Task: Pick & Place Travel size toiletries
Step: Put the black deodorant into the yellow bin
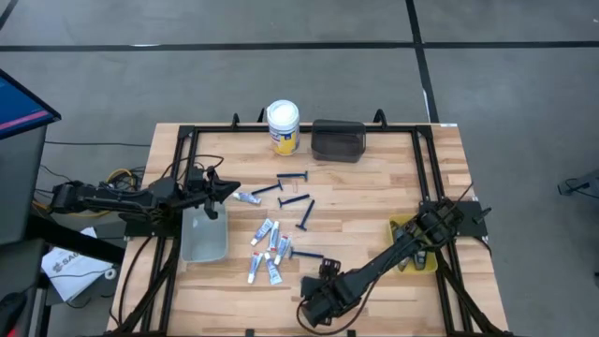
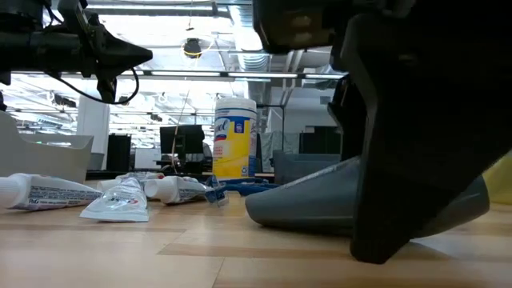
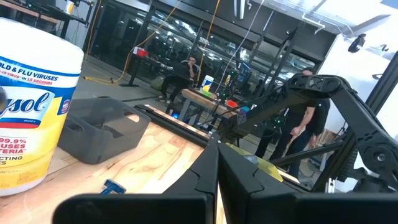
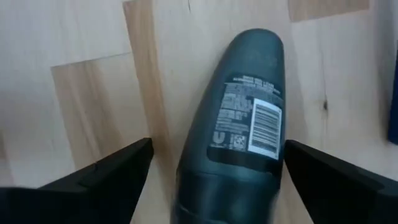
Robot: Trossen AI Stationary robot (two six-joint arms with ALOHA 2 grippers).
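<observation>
Right gripper (image 4: 211, 180) sits low at the near edge of the table (image 1: 374, 201), its fingers spread wide to either side of a dark grey deodorant bottle (image 4: 239, 124) that lies flat on the wood, barcode label up. Neither finger touches it, so nothing is held. From here the likeliest failure is a poor close: the bottle is smooth and rounded, tapering toward its far end, and fingers that pinch on that taper could squeeze it forward out of the grip or roll it aside. Coming down too hard could also jam the fingertips into the table.

Further in, the toothpaste tubes (image 1: 269, 253) and blue razors (image 1: 292, 195) lie scattered mid-table, close enough that a wide sweep with the bottle could scatter them.

Left gripper (image 1: 225, 190) hovers closed and empty above the clear tray (image 1: 203, 236), well apart from the work.
</observation>
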